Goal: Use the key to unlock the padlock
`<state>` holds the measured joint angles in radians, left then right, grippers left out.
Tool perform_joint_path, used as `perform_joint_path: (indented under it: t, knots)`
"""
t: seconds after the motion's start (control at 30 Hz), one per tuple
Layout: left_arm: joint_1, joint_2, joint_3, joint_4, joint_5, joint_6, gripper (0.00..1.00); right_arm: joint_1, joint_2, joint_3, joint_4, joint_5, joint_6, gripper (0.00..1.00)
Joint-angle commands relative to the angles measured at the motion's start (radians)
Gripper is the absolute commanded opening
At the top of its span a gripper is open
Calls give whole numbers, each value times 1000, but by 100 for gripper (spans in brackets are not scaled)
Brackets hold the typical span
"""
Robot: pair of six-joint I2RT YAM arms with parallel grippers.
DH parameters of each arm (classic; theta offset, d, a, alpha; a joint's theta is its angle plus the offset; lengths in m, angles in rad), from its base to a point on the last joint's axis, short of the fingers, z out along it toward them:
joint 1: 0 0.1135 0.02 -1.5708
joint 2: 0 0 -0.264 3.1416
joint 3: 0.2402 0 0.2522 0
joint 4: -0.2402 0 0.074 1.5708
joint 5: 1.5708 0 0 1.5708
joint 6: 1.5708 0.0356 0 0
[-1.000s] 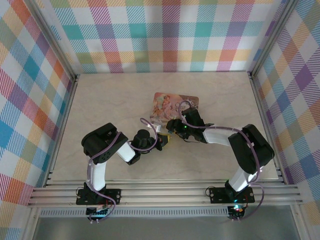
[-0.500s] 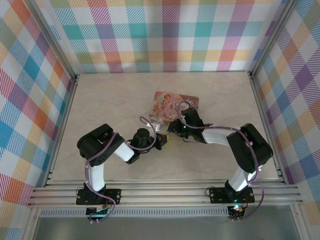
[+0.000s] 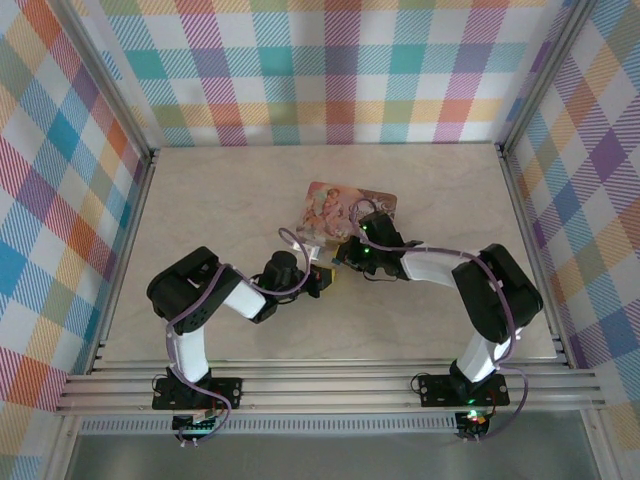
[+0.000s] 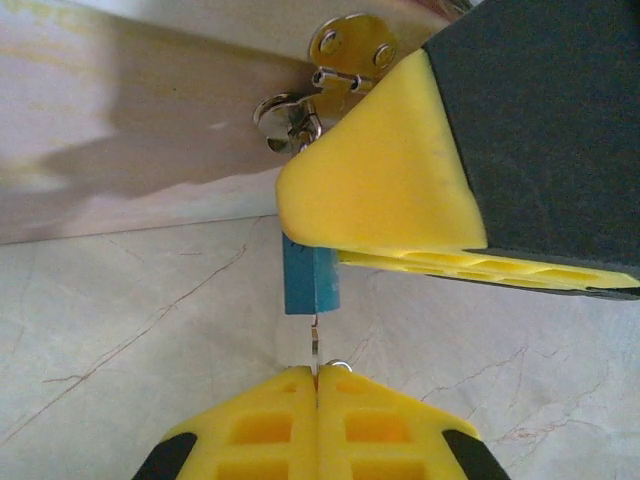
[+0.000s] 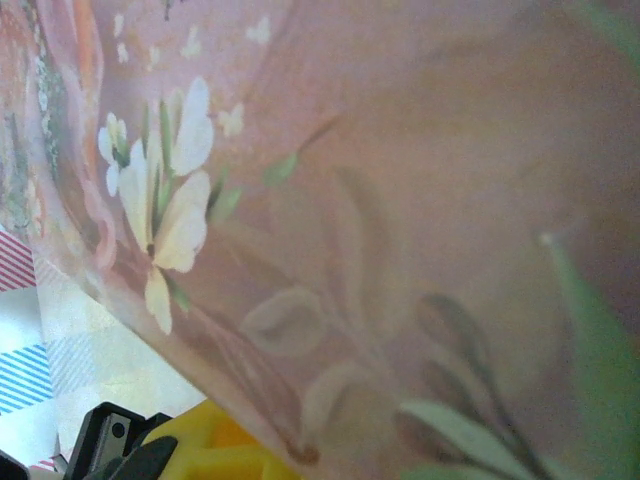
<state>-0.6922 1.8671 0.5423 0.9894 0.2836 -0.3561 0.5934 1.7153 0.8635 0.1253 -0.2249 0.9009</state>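
The table is the biggest thing here. On it, near the middle, lies the pink tin box with pictures on it. The two arms reach in from the near edge and meet at the front side of the box.

The right hand is at the box's front. In the left wrist view, one of its yellow fingers lies right across the padlock. This hand is squeezing the padlock, not just resting on it, though the other finger is hidden.

The left hand is closed tight on the key. The thin key sticks up from between the fingers.

The padlock hangs from the shiny latch on the box. Its blue bottom part pokes out under the yellow finger. The tip of the key touches that bottom part. How far in it goes, I cannot tell.

I think the step now is putting the key into the lock. Next the key must go all the way in and then turn, while the padlock is kept from swinging.

The right hand's finger hides most of the padlock. A tiny ring sits beside the key.
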Motion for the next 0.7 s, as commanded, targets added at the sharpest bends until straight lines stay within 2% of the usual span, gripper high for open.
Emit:
perform_joint_path:
  t: [0.0, 0.2, 0.33, 0.5, 0.53, 0.67]
  knots:
    - [4, -34, 27, -23, 42, 43, 0, 17, 81, -21, -207, -105, 31, 0]
    - [2, -46, 51, 7, 42, 39, 0, 18, 79, 10, -268, -114, 21, 0]
    - [5, -92, 68, -39, 32, 42, 0, 19, 55, 40, -374, -48, -37, 0]
    - [5, -117, 89, -146, 4, 84, 0, 19, 42, 39, -385, -41, -51, 0]
    - [5, -117, 94, -160, 2, 91, 2, 19, 42, 37, -377, -48, -47, 0]
    - [5, -112, 92, -175, 0, 94, 22, 16, 36, 26, -327, -79, -7, 0]
